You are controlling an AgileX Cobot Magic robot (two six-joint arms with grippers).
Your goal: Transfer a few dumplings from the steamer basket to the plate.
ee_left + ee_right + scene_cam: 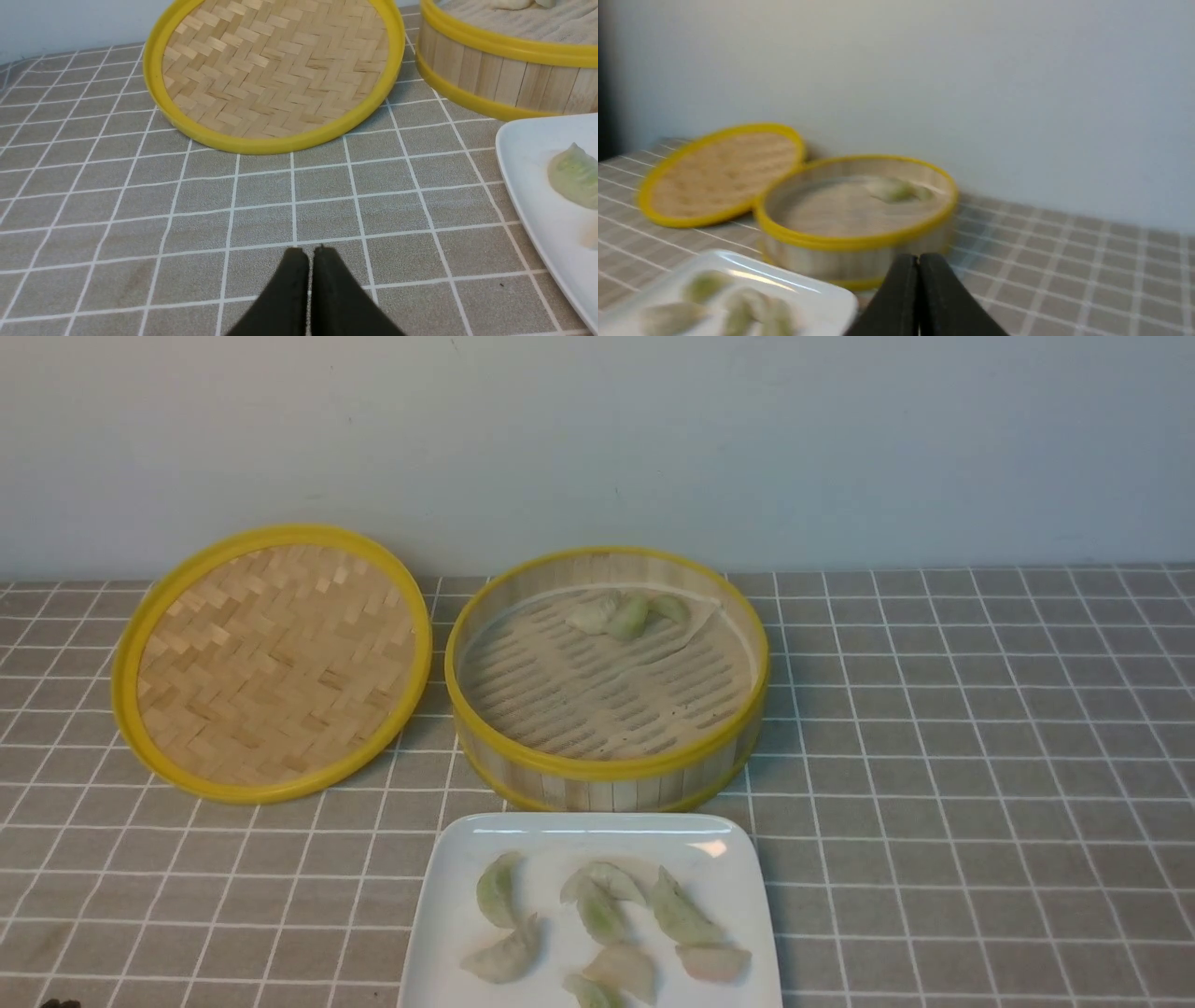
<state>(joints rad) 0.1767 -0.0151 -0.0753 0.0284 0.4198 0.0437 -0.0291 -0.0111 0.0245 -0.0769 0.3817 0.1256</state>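
The steamer basket (607, 767) stands at the table's middle, with three pale green dumplings (627, 613) clustered at its far side on the perforated liner. In front of it the white plate (448, 905) holds several dumplings (680, 911), green and pinkish. Neither arm shows in the front view. My left gripper (308, 252) is shut and empty over bare cloth, left of the plate (528, 186) and in front of the lid. My right gripper (919, 256) is shut and empty, hovering near the basket (854, 242) and the plate's corner (831, 298).
The flat woven bamboo lid (271, 663) with a yellow rim lies left of the basket, tilted against the wall. A grey checked cloth (980, 756) covers the table. A pale wall runs along the back.
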